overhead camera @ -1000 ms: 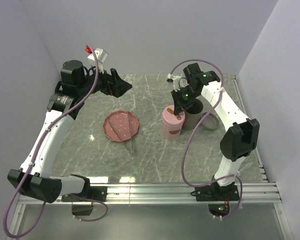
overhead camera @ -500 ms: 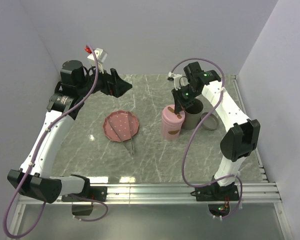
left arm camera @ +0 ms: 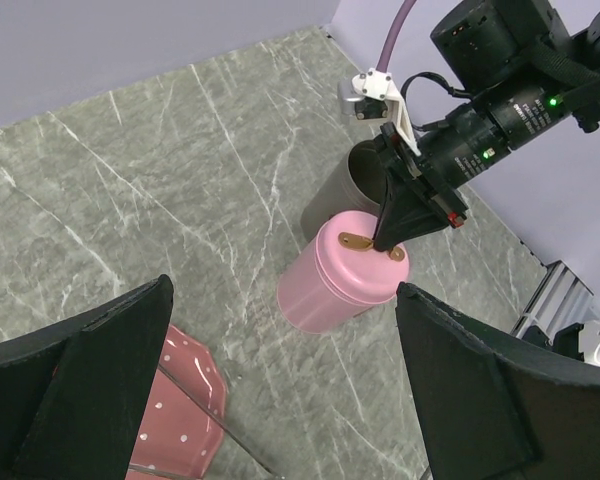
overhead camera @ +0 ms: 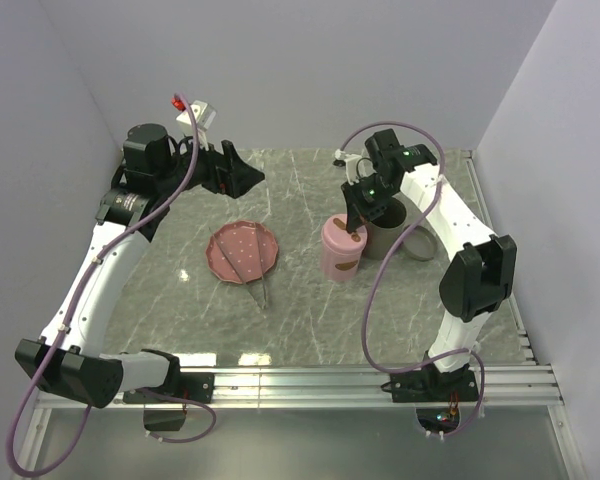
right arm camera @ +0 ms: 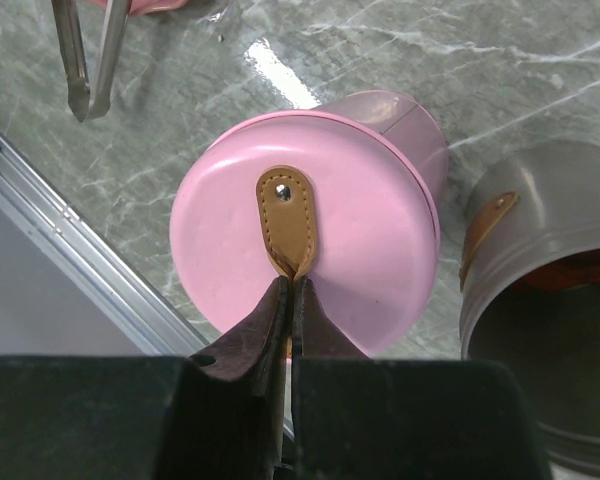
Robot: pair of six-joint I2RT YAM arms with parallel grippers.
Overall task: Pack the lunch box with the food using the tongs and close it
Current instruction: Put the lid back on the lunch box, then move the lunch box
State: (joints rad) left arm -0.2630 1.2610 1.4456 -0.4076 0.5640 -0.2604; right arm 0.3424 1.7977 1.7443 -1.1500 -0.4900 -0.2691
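Note:
The lunch box is in two parts: a pink lidded canister and an open grey canister just right of it. Orange-red food shows inside the grey one. My right gripper is shut on the tan leather strap on the pink lid. The tongs lie across the front rim of the pink dotted plate. My left gripper hangs open high at the back left, holding nothing.
A grey ring-shaped piece lies on the marble table right of the grey canister. A metal rail runs along the near edge, and walls close in the back and both sides.
The right gripper and the pink canister have barely moved. The left arm has barely moved.

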